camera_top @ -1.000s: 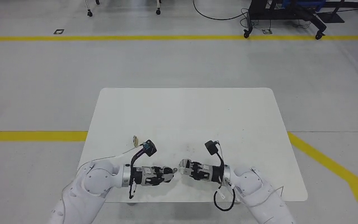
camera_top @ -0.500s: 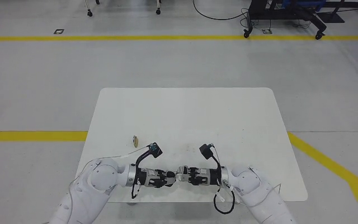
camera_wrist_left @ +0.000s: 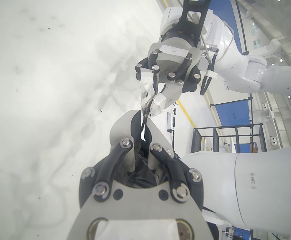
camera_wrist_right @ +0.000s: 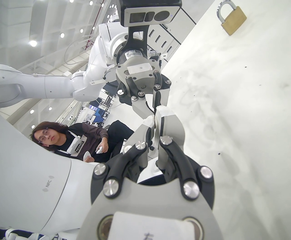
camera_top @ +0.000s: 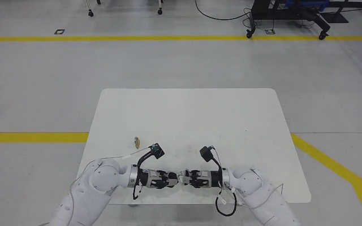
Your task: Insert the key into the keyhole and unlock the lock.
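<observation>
my left end effector (camera_wrist_left: pixel 141 120) has met my right end effector (camera_wrist_right: pixel 156 117) at the near edge of the desk (camera_top: pixel 271 201) — both pinch what looks like the key (camera_wrist_left: pixel 145 111), lock (camera_wrist_right: pixel 233 21) untouched.

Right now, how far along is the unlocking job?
Done: a thin dark item, likely the key, is off the table, pinched between the left claw and right claw, which meet tip to tip above the table's near edge. In hand: it looks like a handover or regrip. Left: the lock lies apart on the table, shackle shut, untouched; inserting and turning are not yet started.
</observation>
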Tool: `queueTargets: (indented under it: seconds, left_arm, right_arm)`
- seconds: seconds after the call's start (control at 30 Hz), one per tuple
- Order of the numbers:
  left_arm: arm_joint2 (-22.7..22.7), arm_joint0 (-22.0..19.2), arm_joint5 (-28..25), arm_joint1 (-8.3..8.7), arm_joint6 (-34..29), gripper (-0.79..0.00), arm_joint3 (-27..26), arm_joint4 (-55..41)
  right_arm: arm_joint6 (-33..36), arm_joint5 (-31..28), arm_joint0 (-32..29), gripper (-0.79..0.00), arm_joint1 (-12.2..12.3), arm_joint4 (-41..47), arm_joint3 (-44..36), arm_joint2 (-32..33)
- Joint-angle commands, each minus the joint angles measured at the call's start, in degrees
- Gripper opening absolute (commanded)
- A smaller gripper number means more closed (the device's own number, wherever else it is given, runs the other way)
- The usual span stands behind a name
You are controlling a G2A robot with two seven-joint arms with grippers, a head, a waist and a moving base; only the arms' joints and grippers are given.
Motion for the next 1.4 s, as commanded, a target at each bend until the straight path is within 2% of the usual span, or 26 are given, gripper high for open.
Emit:
queueTargets:
  seconds: [0.0, 0.4, 0.43, 0.47, 0.5, 0.57, 0.83, 0.93, 1.13, 1.37]
  left_arm:
    - [-0.34, 0.09, 0.04, 0.15, 0.25, -0.785, -0.04, -0.16]
    - [-2.40, 1.04, -0.44, 1.22, 0.31, -0.785, -1.17, -1.50]
    - [-2.38, 1.10, -0.47, 1.29, 0.16, -0.785, -1.32, -1.32]
    - [-2.30, 1.19, -0.57, 1.37, -0.01, -0.785, -1.58, -1.19]
    - [-2.28, 1.23, -0.61, 1.41, -0.05, -0.785, -1.67, -1.14]
    - [-2.15, 1.32, -0.70, 1.52, -0.38, -0.785, -1.92, -1.09]
    - [-0.74, 0.77, -1.01, 1.84, -3.61, -0.785, -1.96, -2.73]
    - [-0.13, 0.45, -0.60, 1.88, -3.94, -0.785, -1.73, -2.56]
    - [1.85, -0.34, 0.18, 1.77, -4.16, -0.785, -1.47, -1.03]
    - [3.12, -1.21, 0.53, 1.72, -3.57, -0.785, -0.72, -0.75]
  right_arm:
    - [-0.13, -0.08, 0.00, -0.785, 0.06, -0.03, 0.00, -0.06]
    - [-1.31, 0.32, 0.41, -0.785, 0.42, 0.11, 0.52, -0.67]
    - [-1.61, 0.41, 0.48, -0.736, 0.45, 0.22, 0.58, -0.60]
    - [-2.06, 0.42, 0.53, -0.523, 0.50, 0.55, 0.67, -0.42]
    - [-2.19, 0.40, 0.53, -0.474, 0.53, 0.68, 0.70, -0.35]
    - [-2.58, 0.21, 0.51, -0.443, 0.66, 1.14, 0.76, -0.03]
    - [-3.35, 0.41, 0.36, -0.489, 0.93, -0.44, 0.37, -0.22]
    - [-3.27, 0.30, 0.32, -0.551, 0.99, -0.44, 0.19, -0.55]
    - [-2.88, 0.47, 0.49, -0.619, 1.06, -1.23, -0.01, -1.42]
    - [-2.47, 0.53, 0.70, -0.603, 1.16, -2.17, -0.08, -2.40]
